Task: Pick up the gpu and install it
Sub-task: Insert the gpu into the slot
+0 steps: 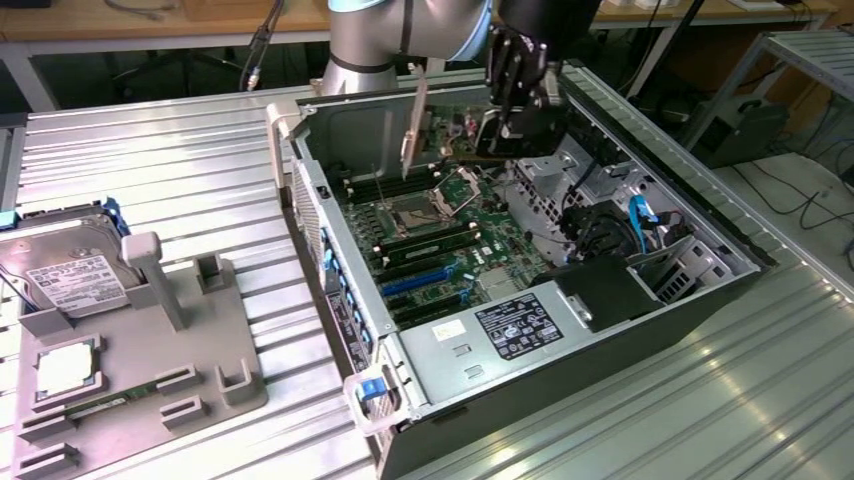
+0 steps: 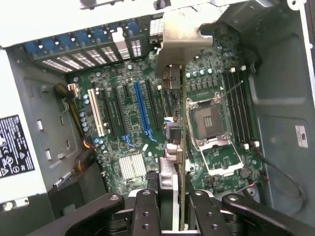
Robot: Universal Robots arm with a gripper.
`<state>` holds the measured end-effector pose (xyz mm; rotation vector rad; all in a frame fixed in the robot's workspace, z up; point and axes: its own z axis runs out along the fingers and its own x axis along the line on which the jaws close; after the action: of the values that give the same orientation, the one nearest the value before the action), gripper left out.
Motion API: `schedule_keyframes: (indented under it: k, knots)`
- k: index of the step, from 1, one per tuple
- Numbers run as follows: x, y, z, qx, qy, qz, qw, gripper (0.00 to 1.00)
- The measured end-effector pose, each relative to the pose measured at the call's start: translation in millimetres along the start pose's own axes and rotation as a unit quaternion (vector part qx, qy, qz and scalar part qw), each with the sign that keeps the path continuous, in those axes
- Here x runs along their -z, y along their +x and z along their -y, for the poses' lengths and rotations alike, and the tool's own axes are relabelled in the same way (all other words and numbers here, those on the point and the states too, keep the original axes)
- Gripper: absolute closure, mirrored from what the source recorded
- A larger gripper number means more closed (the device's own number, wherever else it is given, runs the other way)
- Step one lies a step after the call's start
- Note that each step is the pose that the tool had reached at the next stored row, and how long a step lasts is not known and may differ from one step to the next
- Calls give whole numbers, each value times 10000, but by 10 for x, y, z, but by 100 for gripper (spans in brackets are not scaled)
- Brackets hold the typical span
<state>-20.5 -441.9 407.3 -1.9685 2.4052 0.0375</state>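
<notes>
gpu: the card [image 2: 181,147] is held on edge in the upper middle of the exterior view. It hangs above the open computer case and over the motherboard, and is not in a slot.
bracket: a pale silver strip [image 1: 414,125] at the end of the card away from the fingers. It hangs nearly upright to the exterior view's left of the gripper, with its lower tip over the motherboard.
fingers: black [image 2: 147,211], one on each face of the card, pinching it at the end opposite the bracket.
gripper: black [image 1: 518,125], it hangs over the upper end of the case under the arm.
arm: grey with a blue ring [image 1: 387,30], at the top of the exterior view.
motherboard: green [image 1: 441,240], lying flat in the case beneath the card.
CPU socket: square with a metal frame [image 1: 447,190], on the motherboard just beside the line of the card.
blue slot: a long expansion slot [image 2: 141,110], beside black slots on the motherboard.
power supply: a grey box with a black label [image 1: 514,325], at the lower end of the case.
computer case: black [image 1: 721,250], lying on its side with the panel off, at the centre of the exterior view.
fixture: a grey holder [image 1: 147,340], lower left of the exterior view, well apart from the case.
hard drive: silver with a white label [image 1: 67,280], on the fixture.
memory stick: slim and green [image 1: 114,403], in the fixture near its lower edge.
counter: ribbed metal [image 1: 174,170], carrying the case and the fixture.
</notes>
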Motion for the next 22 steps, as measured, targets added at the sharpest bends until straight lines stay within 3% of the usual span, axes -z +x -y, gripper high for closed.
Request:
schedule_keyframes:
  k: [4, 9, 17, 22]
  knots:
    - [0, 0, 0, 419, -17, 1, 9991, 72]
    - [1, 0, 1, 853, -37, 1, 9963, 72]
    - [-4, -1, 3, 858, -37, 2, 9963, 72]
    - [-77, 1, 7, 866, -36, 1, 9962, 72]
